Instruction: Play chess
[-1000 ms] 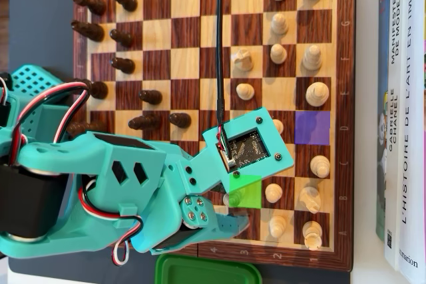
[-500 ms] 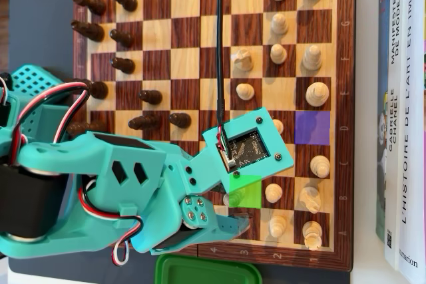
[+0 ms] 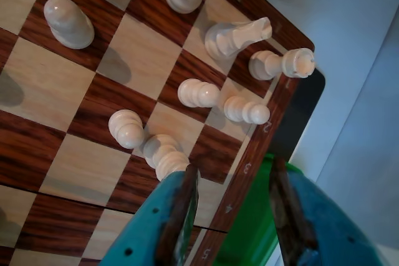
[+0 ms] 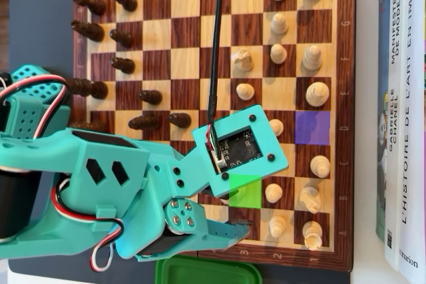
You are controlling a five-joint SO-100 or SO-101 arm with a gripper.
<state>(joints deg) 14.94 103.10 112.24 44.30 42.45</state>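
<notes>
The wooden chessboard (image 4: 346, 164) carries dark pieces (image 4: 123, 64) on its left and white pieces (image 4: 311, 58) on its right in the overhead view. One square is tinted green (image 4: 247, 192) and another purple (image 4: 313, 128). My teal gripper (image 4: 233, 216) hovers over the board's lower edge beside the green square. In the wrist view the gripper (image 3: 234, 169) stands open, with only the board's rim (image 3: 246, 166) and a green lid between its fingers. A white pawn (image 3: 163, 154) stands just outside the left finger (image 3: 181, 207). Several more white pieces (image 3: 237, 37) stand beyond it.
A green plastic lid (image 4: 206, 272) lies against the board's lower edge, under the gripper (image 3: 249, 222). Books (image 4: 403, 111) stand along the right side. The arm's body (image 4: 80, 191) covers the board's lower left corner, and a black cable (image 4: 214, 38) crosses the board.
The arm and its camera mount have shifted left and slightly down in the overhead view. The white pawn seen on the green square's left edge is still partly visible.
</notes>
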